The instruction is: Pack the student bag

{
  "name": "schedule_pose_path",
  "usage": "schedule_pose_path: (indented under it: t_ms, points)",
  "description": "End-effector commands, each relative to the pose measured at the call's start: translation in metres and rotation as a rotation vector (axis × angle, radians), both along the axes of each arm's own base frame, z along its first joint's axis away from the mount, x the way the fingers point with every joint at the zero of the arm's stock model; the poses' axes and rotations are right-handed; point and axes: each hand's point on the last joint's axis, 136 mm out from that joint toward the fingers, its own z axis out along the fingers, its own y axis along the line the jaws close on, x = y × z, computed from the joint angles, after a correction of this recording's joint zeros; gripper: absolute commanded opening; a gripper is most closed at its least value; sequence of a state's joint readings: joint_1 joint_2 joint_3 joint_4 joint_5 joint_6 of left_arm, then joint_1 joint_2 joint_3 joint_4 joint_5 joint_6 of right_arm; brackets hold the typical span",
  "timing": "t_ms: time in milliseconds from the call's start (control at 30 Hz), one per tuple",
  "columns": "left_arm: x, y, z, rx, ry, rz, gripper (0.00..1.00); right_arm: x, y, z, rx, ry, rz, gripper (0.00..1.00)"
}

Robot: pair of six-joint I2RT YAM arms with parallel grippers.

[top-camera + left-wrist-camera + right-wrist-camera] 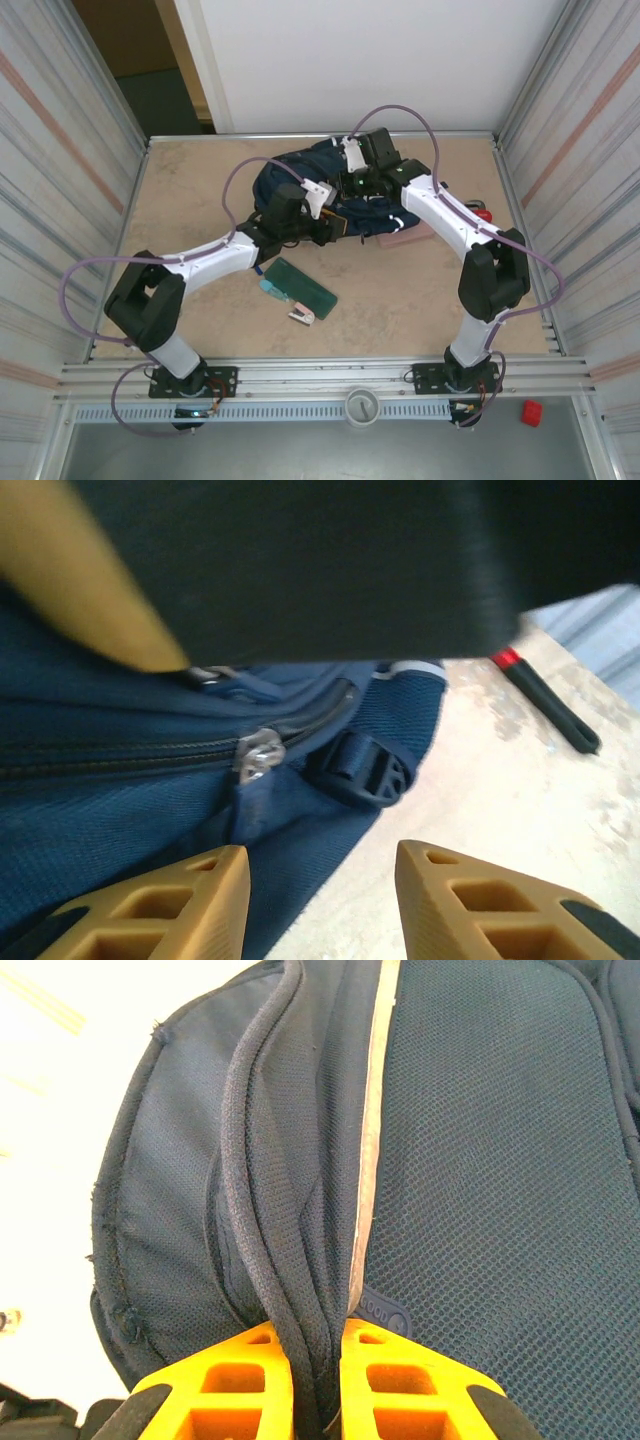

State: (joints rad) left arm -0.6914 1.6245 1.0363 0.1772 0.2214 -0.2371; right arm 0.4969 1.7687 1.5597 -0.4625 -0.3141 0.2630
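— While both arms reach out over the table (190,190), what lies nearest their bases?

— A flat green rectangle (306,285), on the tabletop between the two arms. A small white-and-red item (301,315) lies just beside its near corner.

— And past that?

— The left gripper (318,865) is at the near edge of the student bag (290,165). Its orange fingers stand apart and grip nothing. The gap between them shows a corner of the bag and some tabletop. Just ahead of the fingers are a metal zipper pull (258,755) and a black buckle (360,772).

— The right one?

— The right gripper (315,1338) is pinched narrow on a fold of the bag's navy fabric, right beside the thin light stripe (368,1140).

— Where is the bag itself?

— On the far half of the table, close to the far edge, with both grippers on it. A black-handled tool with a red part (548,700) lies on the table near the bag's corner.
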Motion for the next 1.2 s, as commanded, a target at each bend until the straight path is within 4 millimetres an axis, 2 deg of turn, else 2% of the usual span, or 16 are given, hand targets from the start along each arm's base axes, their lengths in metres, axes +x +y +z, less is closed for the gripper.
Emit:
schedule_pose_path:
  t_ms: [0, 233, 400, 567, 733, 967, 1167]
  points:
    - [0.022, 0.014, -0.007, 0.017, 0.016, 0.147, 0.42, 0.002, 0.012, 0.049, 0.141, -0.025, -0.009, 0.00]
    - [0.034, 0.014, -0.014, 0.019, 0.024, 0.191, 0.44, 0.000, 0.018, 0.046, 0.160, 0.001, 0.019, 0.00]
    - [0.044, 0.008, -0.009, -0.014, -0.021, 0.187, 0.42, -0.005, 0.024, 0.043, 0.172, 0.027, 0.051, 0.00]
    - [0.051, -0.004, 0.006, -0.077, -0.075, 0.128, 0.31, -0.009, 0.025, 0.033, 0.162, 0.056, 0.073, 0.00]
    - [0.049, -0.008, 0.011, -0.116, -0.085, 0.076, 0.15, -0.008, 0.020, 0.026, 0.142, 0.064, 0.076, 0.00]
    - [0.035, 0.005, 0.011, -0.141, -0.122, 0.011, 0.00, 0.000, 0.009, 0.012, 0.106, 0.078, 0.060, 0.00]
    - [0.024, 0.016, 0.013, -0.152, -0.144, -0.082, 0.00, 0.000, 0.006, 0.002, 0.066, 0.080, 0.083, 0.00]
